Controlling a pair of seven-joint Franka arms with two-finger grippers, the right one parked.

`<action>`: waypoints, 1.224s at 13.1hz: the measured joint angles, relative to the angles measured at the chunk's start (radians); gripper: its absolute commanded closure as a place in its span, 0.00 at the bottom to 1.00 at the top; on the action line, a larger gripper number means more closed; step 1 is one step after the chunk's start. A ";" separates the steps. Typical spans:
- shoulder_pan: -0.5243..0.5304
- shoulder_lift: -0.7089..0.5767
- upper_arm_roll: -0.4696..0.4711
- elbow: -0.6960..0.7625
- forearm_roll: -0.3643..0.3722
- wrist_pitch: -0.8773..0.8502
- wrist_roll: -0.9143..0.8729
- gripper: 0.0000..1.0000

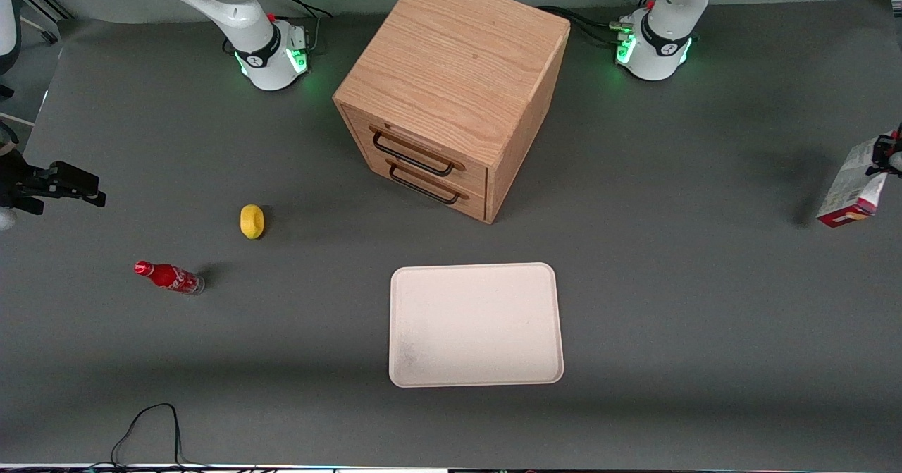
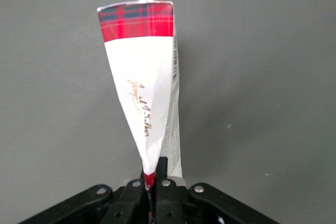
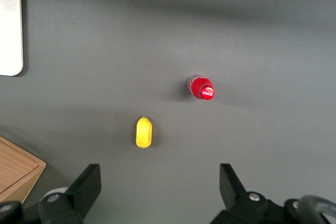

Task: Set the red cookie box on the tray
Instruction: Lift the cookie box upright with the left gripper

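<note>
The red cookie box (image 1: 855, 188) hangs tilted above the table at the working arm's end, its white and grey faces and red lower edge showing. My gripper (image 1: 886, 156) is shut on the box's upper end. In the left wrist view the box (image 2: 142, 77) runs away from the gripper (image 2: 153, 177), a tartan red band at its free end, with the two black fingers (image 2: 164, 169) pinching its red edge. The cream-white tray (image 1: 476, 324) lies flat near the table's middle, nearer the front camera than the cabinet, well apart from the box.
A wooden two-drawer cabinet (image 1: 451, 89) stands farther from the camera than the tray. A yellow object (image 1: 252, 220) and a small red soda bottle (image 1: 169, 277) lie toward the parked arm's end. A black cable (image 1: 151, 431) loops at the table's front edge.
</note>
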State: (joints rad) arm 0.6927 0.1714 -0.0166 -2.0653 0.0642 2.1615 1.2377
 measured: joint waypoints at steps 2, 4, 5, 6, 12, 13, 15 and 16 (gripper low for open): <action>-0.036 -0.071 -0.002 0.038 0.000 -0.115 -0.133 1.00; -0.070 -0.136 -0.004 0.104 -0.001 -0.258 -0.263 1.00; -0.078 -0.155 -0.005 0.157 -0.001 -0.336 -0.325 1.00; -0.082 -0.167 -0.004 0.213 -0.001 -0.405 -0.388 1.00; -0.103 -0.170 -0.005 0.367 -0.001 -0.556 -0.671 1.00; -0.116 -0.166 -0.007 0.369 -0.002 -0.556 -0.673 1.00; -0.184 -0.147 -0.014 0.373 -0.009 -0.556 -0.679 1.00; -0.235 -0.132 -0.017 0.379 -0.023 -0.555 -0.690 1.00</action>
State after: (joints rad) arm 0.4573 0.0392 -0.0338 -1.6864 0.0409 1.6066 0.5481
